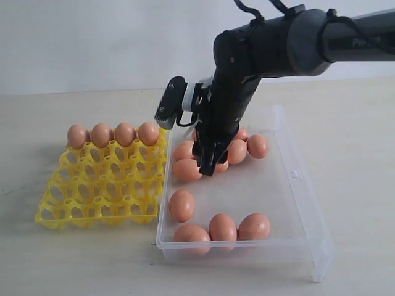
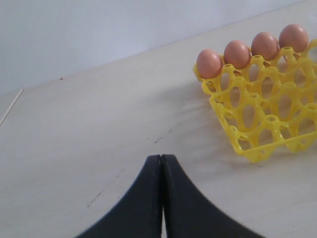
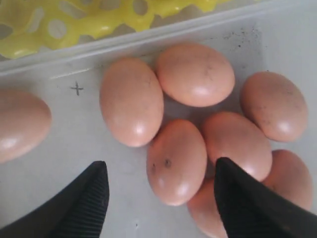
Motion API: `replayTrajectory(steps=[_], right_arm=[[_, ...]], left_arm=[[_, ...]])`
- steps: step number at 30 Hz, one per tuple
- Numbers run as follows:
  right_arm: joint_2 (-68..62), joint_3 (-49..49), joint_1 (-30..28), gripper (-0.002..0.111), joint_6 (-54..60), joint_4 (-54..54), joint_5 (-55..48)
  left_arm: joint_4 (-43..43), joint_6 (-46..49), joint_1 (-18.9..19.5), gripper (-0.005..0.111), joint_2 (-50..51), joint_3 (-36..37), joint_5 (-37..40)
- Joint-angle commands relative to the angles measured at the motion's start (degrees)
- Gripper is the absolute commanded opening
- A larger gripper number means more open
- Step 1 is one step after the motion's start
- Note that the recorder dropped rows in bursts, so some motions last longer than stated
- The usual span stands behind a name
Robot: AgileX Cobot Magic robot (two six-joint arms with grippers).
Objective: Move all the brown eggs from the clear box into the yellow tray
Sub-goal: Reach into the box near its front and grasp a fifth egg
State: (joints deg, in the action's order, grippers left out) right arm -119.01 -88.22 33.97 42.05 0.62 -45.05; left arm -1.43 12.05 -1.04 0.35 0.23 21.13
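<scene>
The yellow tray (image 1: 102, 185) sits on the left with several brown eggs (image 1: 125, 134) in its back row, and the left wrist view shows that row of eggs (image 2: 208, 63) in the tray (image 2: 262, 119) too. The clear box (image 1: 296, 203) on the right holds several more eggs. My right gripper (image 1: 208, 161) is low over the back cluster. In its wrist view it (image 3: 159, 171) stands open around one egg (image 3: 177, 161), not touching it. My left gripper (image 2: 162, 157) is shut and empty over bare table beside the tray.
Several eggs (image 1: 223, 228) lie apart near the box's front wall, one more (image 1: 182, 205) by its left wall. The box wall next to the tray (image 3: 99, 20) runs just beyond the cluster. The box floor (image 3: 74, 129) beside the cluster is bare.
</scene>
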Motion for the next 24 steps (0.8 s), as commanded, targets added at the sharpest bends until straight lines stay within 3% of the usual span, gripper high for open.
replayTrajectory(steps=[1, 8, 20, 21, 24], right_arm=[[-2.32, 0.06, 0.09, 0.059, 1.86, -2.31, 2.96], [-3.06, -0.04, 1.15, 0.059, 6.34, -7.78, 4.5], [-7.42, -0.16, 1.87, 0.058, 6.34, -7.83, 10.18], [-7.56, -0.16, 2.02, 0.055, 6.34, -7.83, 10.65], [-7.54, -0.16, 2.34, 0.001, 6.34, -7.94, 9.9]], left_arm=[[0.0, -0.25, -0.11, 0.0, -0.35, -0.23, -0.45], [0.0, -0.25, -0.11, 0.0, -0.35, -0.23, -0.45], [0.0, -0.25, -0.11, 0.0, -0.35, -0.23, -0.45], [0.0, -0.25, -0.11, 0.0, -0.35, -0.23, -0.45], [0.0, -0.25, -0.11, 0.0, -0.35, -0.23, -0.45]])
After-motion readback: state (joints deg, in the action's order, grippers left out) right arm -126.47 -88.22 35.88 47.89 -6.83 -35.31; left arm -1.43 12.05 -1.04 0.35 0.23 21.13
